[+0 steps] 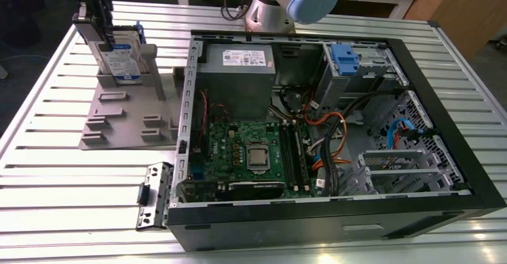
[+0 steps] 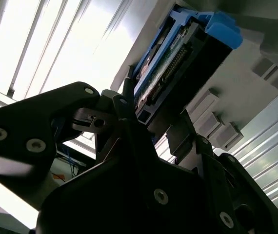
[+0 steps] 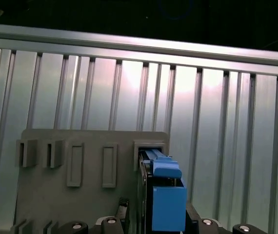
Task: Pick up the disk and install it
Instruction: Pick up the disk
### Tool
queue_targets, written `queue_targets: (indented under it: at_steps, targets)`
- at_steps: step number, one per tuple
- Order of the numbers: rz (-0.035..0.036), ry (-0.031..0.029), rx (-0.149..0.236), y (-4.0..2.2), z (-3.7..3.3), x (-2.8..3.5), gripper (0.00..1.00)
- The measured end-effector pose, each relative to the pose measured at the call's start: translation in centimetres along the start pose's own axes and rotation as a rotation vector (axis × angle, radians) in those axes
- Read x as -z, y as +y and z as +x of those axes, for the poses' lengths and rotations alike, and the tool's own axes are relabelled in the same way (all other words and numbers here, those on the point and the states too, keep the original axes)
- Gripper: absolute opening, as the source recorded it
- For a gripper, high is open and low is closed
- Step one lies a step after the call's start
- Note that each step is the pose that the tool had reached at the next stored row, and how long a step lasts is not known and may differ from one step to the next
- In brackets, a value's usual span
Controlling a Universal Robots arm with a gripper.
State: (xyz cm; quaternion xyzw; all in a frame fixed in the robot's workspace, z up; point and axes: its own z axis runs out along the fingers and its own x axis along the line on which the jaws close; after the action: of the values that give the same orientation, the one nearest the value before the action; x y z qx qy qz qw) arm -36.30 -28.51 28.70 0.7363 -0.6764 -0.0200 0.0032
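The fingers [image 2: 125, 97] stand on either side of the disk [image 2: 183, 58] and are still part open, with a gap, so I judge them not yet clamped on it. In the first wrist view the disk's [image 3: 167, 195] blue bracket sits right between them, and its far end goes down into a slot of the grey stand [image 3: 80, 195] beyond the fingertips.

In the exterior view the gripper [image 1: 94, 9] is at the top of the disk [image 1: 120, 53], which stands upright on edge in the stand [image 1: 127, 121] on the desk [image 1: 63, 175].

The open case [image 1: 333, 216] lies well apart from the fingers, toward the exterior view's right. Its blue-fronted cage [image 1: 352, 62] sits at the far corner.

As to progress, the reach looks done but the grasp is not yet made. The disk has not left its slot, so the lift, the carry to the case and the fitting are all left.
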Motion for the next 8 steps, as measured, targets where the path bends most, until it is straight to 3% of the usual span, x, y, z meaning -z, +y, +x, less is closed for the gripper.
queue_targets:
  at_steps: [4, 8]
  targets:
    - [-0.0001, 0.0, 0.0, -0.02, 0.02, -0.69, 0.53]
    - [-0.0001, 0.0, 0.0, -0.02, 0.02, -0.7, 0.53]
